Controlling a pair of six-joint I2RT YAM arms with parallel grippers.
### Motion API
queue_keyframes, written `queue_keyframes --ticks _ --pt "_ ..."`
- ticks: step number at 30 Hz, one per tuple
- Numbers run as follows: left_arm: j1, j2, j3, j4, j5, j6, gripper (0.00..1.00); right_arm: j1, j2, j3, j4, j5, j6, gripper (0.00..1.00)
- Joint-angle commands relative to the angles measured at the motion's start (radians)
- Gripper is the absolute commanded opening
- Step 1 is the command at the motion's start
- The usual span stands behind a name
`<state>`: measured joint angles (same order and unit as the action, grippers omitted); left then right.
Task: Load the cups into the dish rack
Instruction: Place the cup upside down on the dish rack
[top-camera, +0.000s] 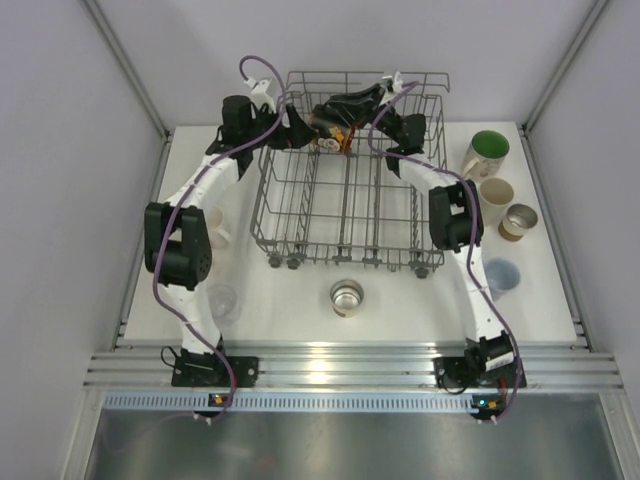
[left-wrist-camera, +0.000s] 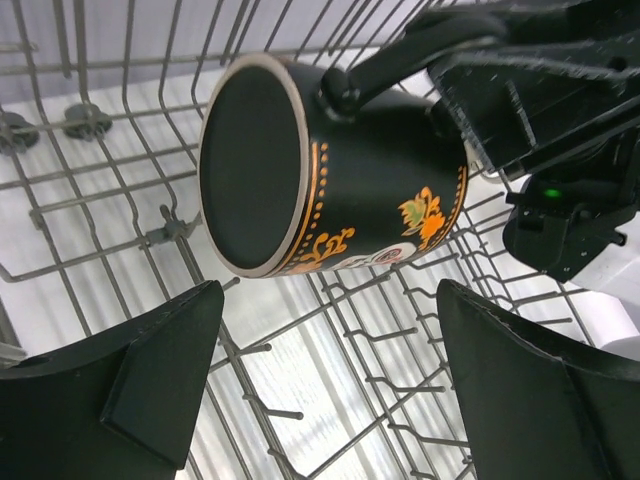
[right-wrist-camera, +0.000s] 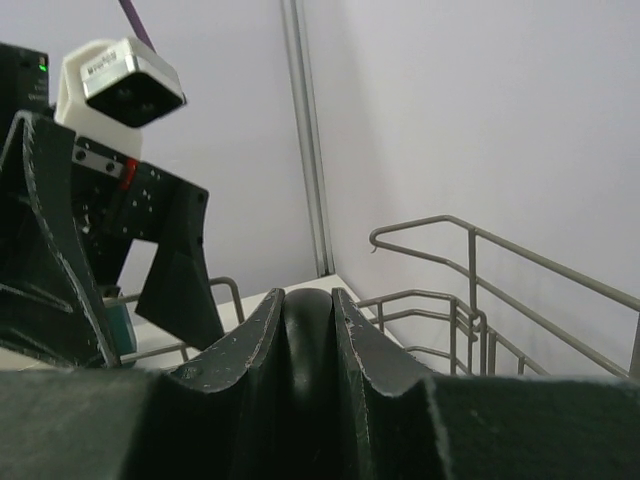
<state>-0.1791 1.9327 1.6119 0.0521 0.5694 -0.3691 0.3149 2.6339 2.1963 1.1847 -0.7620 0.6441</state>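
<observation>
A black mug with orange flower pattern (left-wrist-camera: 340, 170) hangs on its side over the back of the grey wire dish rack (top-camera: 300, 215); it also shows in the top view (top-camera: 334, 138). My right gripper (right-wrist-camera: 308, 312) is shut on the mug's black handle (left-wrist-camera: 395, 62). My left gripper (left-wrist-camera: 330, 380) is open and empty, its fingers (left-wrist-camera: 150, 385) spread just below the mug, above the rack tines. In the top view the left gripper (top-camera: 300, 131) and right gripper (top-camera: 355, 108) meet at the rack's back edge.
Right of the rack stand a green-lined cup (top-camera: 487, 150), a cream cup (top-camera: 495, 196), a brown-banded cup (top-camera: 518, 221) and a clear cup (top-camera: 500, 275). A steel cup (top-camera: 346, 297) sits in front of the rack. A clear cup (top-camera: 222, 301) and a pale cup (top-camera: 216, 228) stand at the left.
</observation>
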Motion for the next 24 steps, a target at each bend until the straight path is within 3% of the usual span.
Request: queue_keyframes --ticks 1,8,11,20,22,24 --pt "0.009 0.044 0.028 0.038 0.021 0.001 0.93 -0.004 -0.023 0.097 0.276 0.084 0.012 0.0" --pt "0.004 0.095 0.031 0.123 0.075 -0.002 0.89 0.024 -0.038 0.092 0.244 0.093 -0.011 0.0" --pt "0.003 0.097 0.02 0.169 0.099 -0.008 0.81 0.032 -0.04 0.088 0.231 0.096 -0.024 0.0" --pt "-0.007 0.103 0.068 0.203 0.086 -0.001 0.82 0.041 -0.035 0.102 0.207 0.098 -0.054 0.0" --pt "-0.011 0.112 0.089 0.203 0.112 0.001 0.8 0.041 -0.032 0.102 0.201 0.096 -0.061 0.0" --pt "-0.016 0.118 0.097 0.201 0.116 0.002 0.69 0.041 -0.028 0.102 0.196 0.096 -0.064 0.0"
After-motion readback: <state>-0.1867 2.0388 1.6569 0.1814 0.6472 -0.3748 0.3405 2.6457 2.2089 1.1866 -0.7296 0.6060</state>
